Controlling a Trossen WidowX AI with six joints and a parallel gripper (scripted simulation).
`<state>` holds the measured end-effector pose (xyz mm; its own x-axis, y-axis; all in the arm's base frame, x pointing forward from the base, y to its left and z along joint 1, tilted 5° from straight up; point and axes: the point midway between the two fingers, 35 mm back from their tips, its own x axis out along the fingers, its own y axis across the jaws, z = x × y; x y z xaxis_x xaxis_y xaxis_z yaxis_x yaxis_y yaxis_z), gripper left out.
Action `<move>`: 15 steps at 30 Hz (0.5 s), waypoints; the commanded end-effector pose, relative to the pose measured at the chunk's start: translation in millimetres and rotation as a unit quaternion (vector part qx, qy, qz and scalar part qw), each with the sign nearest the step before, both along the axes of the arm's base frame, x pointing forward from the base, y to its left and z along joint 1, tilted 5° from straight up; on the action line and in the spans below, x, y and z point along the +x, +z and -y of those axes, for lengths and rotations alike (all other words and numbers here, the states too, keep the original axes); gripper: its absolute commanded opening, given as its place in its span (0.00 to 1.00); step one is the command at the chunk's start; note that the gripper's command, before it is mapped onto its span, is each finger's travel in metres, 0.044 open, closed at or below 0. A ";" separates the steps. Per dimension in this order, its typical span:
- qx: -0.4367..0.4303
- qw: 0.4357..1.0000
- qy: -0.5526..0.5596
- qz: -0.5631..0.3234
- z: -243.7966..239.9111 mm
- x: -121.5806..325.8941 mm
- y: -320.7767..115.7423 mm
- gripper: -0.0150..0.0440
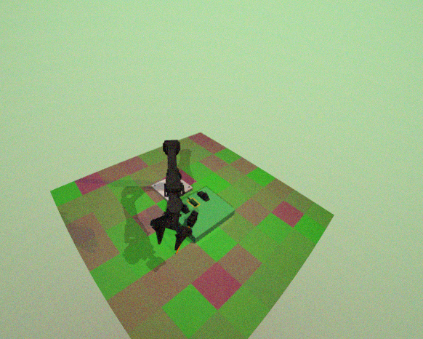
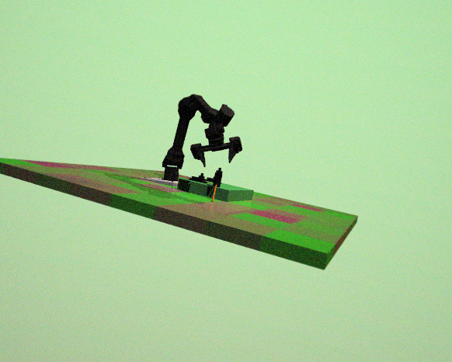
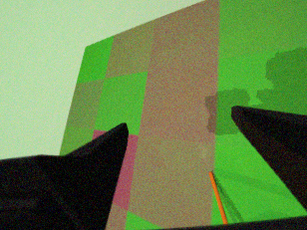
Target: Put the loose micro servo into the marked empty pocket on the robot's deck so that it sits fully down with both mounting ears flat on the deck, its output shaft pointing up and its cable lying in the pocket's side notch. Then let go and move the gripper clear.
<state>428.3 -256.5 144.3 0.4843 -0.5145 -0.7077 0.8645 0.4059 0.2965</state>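
Overhead, the gripper (image 2: 214, 152) hangs well above the green deck (image 1: 214, 214), its two pointed fingers (image 2: 198, 152) spread wide with nothing between them. In the exterior view the fingertips point down, clear of everything below.

The loose micro servo (image 1: 192, 217) stands tilted at the deck's near edge, on the side facing the worktop's near corner, with its thin orange cable (image 2: 213, 193) running down off the deck onto the checkered worktop (image 1: 219, 280). The marked pocket (image 1: 193, 202), outlined in yellow, sits further back on the deck toward the arm's base plate (image 1: 159, 188); another dark servo (image 1: 203, 196) sits just beside it.

From the wrist view, both dark fingers frame the checkered surface, and the orange cable (image 3: 217, 197) shows between them, nearer the right finger. The servo body itself is not visible there.
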 end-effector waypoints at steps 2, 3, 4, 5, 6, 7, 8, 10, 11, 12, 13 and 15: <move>-0.022 0.997 0.060 -0.045 -9.6 0.0 0.8 1.00; -0.027 0.995 0.074 -0.055 -11.5 -0.3 0.5 1.00; -0.032 0.994 0.087 -0.065 -13.4 -0.7 0.2 1.00; -0.037 0.991 0.100 -0.076 -15.3 -1.0 -0.3 1.00; -0.041 0.989 0.113 -0.086 -17.2 -1.4 -0.9 1.00; -0.046 0.986 0.126 -0.096 -19.1 -1.8 -1.4 1.00; -0.050 0.983 0.139 -0.106 -21.0 -2.4 -2.0 1.00; -0.059 0.976 0.165 -0.126 -24.7 -3.2 -3.1 1.00; -0.063 0.973 0.178 -0.135 -26.6 -3.7 -3.6 1.00; -0.068 0.968 0.191 -0.145 -28.4 -4.1 -4.1 1.00; -0.072 0.964 0.204 -0.154 -30.2 -4.5 -4.5 1.00; -0.081 0.954 0.231 -0.173 -33.8 -5.4 -5.5 1.00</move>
